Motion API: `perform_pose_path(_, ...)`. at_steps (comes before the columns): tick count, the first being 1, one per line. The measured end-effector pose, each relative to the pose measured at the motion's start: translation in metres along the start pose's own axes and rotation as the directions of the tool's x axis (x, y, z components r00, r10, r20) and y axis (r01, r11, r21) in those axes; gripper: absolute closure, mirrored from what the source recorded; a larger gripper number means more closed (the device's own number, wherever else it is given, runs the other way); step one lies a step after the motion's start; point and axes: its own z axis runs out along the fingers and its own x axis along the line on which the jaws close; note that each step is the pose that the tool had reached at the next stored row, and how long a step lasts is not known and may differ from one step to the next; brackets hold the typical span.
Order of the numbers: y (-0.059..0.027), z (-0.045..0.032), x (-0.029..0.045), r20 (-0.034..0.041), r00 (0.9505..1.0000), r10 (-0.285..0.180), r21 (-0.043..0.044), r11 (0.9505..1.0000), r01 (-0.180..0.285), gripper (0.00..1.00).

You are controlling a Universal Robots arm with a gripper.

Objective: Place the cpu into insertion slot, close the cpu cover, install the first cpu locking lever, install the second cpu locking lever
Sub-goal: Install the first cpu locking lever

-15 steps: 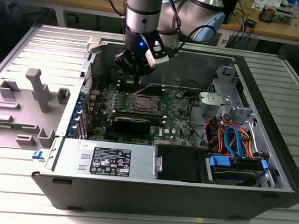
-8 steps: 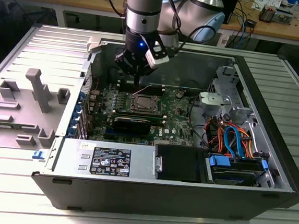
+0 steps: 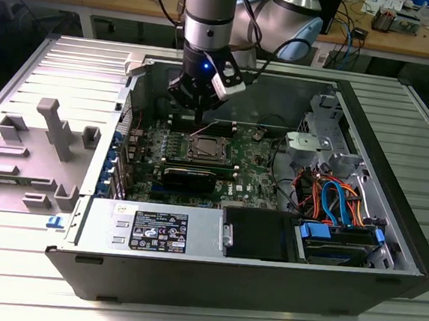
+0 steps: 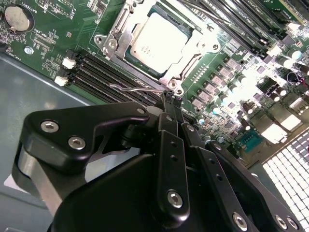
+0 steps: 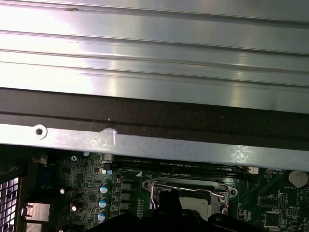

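Note:
The cpu (image 4: 159, 41) lies flat in the insertion slot (image 3: 206, 149), its silver-grey top facing up. The cpu cover (image 4: 116, 43) is down around it as a shiny frame. A thin wire locking lever (image 4: 135, 88) stands off the board along one side of the socket; in the exterior view it shows as a raised line (image 3: 204, 129). My gripper (image 4: 172, 99) hangs just above that side of the socket with its black fingers (image 4: 166, 121) pressed together, the tips right at the lever's end. I cannot tell whether they touch the wire. The first wrist view has the socket (image 5: 188, 193) under the case rim.
The open computer case (image 3: 396, 146) walls in the board. Long black memory slots (image 4: 106, 72) run beside the socket. A black drive box (image 3: 257, 232), a labelled power supply (image 3: 156, 230) and coloured cables (image 3: 331, 201) fill the near side. Grey fixtures (image 3: 48, 127) stand on the exterior view's left.

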Motion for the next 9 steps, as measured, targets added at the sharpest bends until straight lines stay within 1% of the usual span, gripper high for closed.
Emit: perform_pose_path(9,0.0037,0.0069,-0.0050,0.0000,1.0000,0.005,0.0003,1.0000,-0.005,0.89)
